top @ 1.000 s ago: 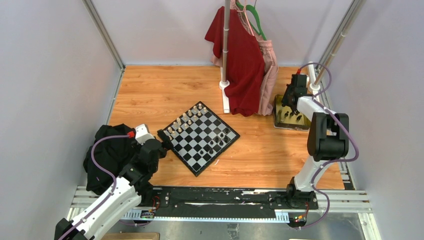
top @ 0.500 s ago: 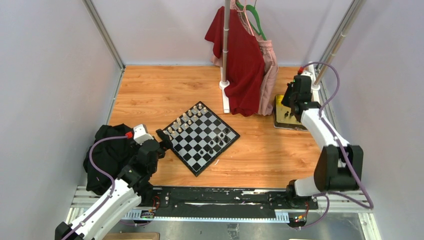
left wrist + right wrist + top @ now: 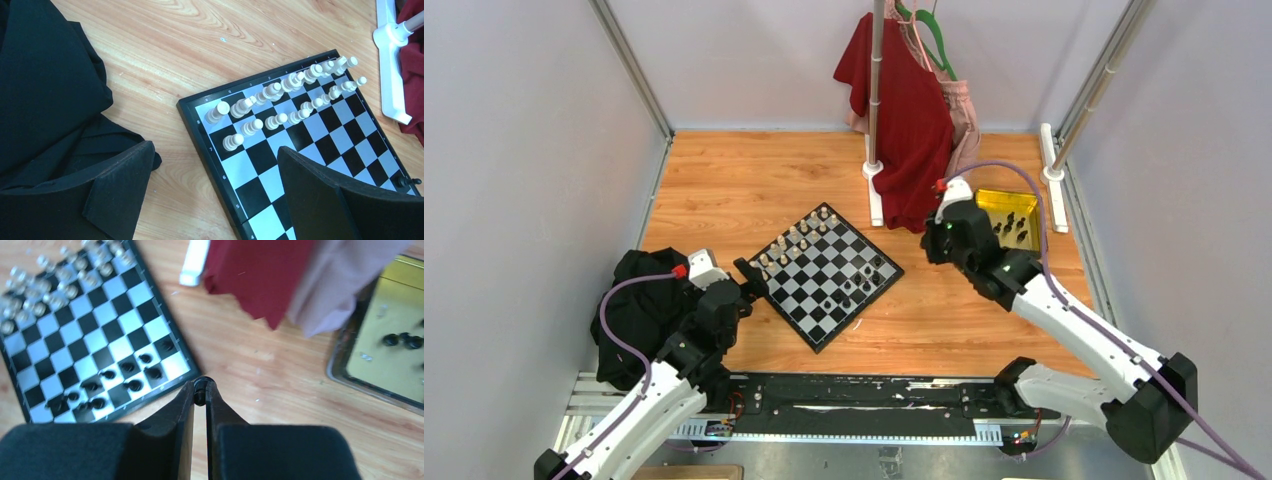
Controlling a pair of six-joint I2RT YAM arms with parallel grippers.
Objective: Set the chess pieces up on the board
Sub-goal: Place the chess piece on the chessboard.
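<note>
The right gripper point(image 3: 200, 390) is no longer down at the tray point(image 3: 990, 205). It now hangs over the table point(image 3: 944, 300) between tray and board point(image 3: 822, 276), with a black piece point(image 3: 200, 384) pinched at its tips. The tray, hidden by the arm before, lies open to the top camera (a few black pieces point(image 3: 1014, 228) show in it). The right elbow point(image 3: 1149, 415), raised a second ago, sits low at the near right corner.

Cream pieces point(image 3: 794, 238), black pieces point(image 3: 864, 280) on checkered board point(image 3: 819, 302)
</note>
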